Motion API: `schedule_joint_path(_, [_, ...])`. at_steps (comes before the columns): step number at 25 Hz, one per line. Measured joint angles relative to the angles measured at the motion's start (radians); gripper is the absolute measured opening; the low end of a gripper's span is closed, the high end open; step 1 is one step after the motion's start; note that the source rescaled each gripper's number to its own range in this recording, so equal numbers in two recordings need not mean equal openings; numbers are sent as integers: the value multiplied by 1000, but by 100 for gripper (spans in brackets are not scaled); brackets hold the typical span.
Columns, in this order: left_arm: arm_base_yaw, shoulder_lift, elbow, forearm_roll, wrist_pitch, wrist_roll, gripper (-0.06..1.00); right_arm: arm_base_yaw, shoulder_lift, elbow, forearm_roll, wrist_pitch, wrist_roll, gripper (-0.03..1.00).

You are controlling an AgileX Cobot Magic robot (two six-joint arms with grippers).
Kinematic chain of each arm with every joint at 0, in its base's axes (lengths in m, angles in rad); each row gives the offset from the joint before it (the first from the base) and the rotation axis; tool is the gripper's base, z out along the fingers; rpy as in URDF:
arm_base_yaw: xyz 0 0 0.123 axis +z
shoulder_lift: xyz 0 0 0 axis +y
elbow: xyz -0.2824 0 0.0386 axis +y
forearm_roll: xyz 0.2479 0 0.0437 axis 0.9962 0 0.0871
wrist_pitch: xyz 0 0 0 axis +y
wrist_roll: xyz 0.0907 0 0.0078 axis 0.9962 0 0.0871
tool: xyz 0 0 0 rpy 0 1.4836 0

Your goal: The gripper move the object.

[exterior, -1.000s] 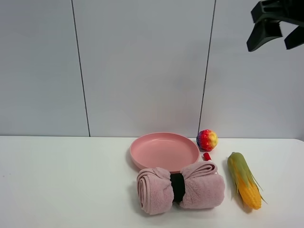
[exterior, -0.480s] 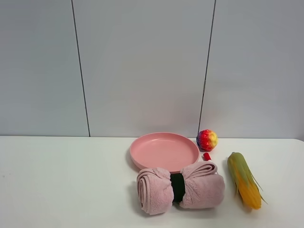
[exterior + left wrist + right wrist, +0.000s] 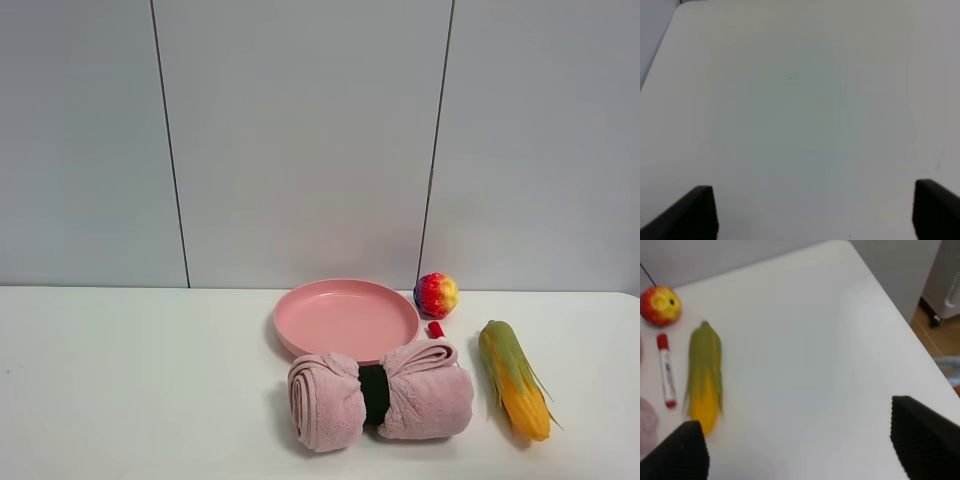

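since a second ago my right pincer [image 3: 800,440] has left the high view; open, i'd descend wide of the slim red-capped white marker [image 3: 666,371] beside the yellow-green corn cob [image 3: 704,385].

One pink plate [image 3: 300,318], one rolled pink towel [image 3: 420,395], one rainbow ball [image 3: 436,295], one corn cob [image 3: 514,378], one marker pen [image 3: 666,371]

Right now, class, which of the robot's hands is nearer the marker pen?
Right. The right hand hangs above the table with the marker pen in its wrist view, beside the corn cob. The left hand sees only bare table, no pen.
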Motion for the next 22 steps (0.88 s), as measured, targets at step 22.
schedule_joint_path(22, [0,0,0,0,0,0,100,-16,-341,196,61,100,-84,80])
